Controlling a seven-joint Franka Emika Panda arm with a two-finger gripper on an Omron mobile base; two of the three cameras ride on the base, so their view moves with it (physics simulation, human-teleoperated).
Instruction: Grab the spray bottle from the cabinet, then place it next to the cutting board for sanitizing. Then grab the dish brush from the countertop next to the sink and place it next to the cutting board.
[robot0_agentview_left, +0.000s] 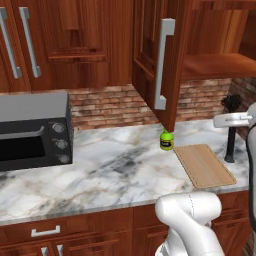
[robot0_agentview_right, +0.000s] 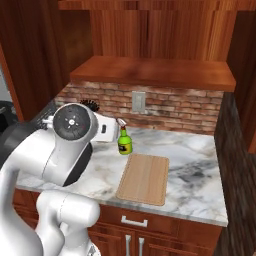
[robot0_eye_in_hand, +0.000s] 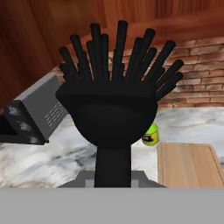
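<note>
We see the jaws closed on the dish brush (robot0_eye_in_hand: 111, 118), bristles up; spray bottle (robot0_agentview_right: 124, 141) stands just beside the cutting board (robot0_agentview_right: 145, 178) on the worktop (robot0_agentview_left: 115, 170).

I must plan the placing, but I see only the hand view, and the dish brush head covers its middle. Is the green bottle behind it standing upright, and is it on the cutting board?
Observer: The spray bottle stands upright on the counter, beside the cutting board at its far left corner, not on it.
Operator: Is the whole board free?
Observer: Yes, nothing lies on it.
Operator: And higher up?
Observer: The cabinet door stands open, and the shelf is bare.
</note>
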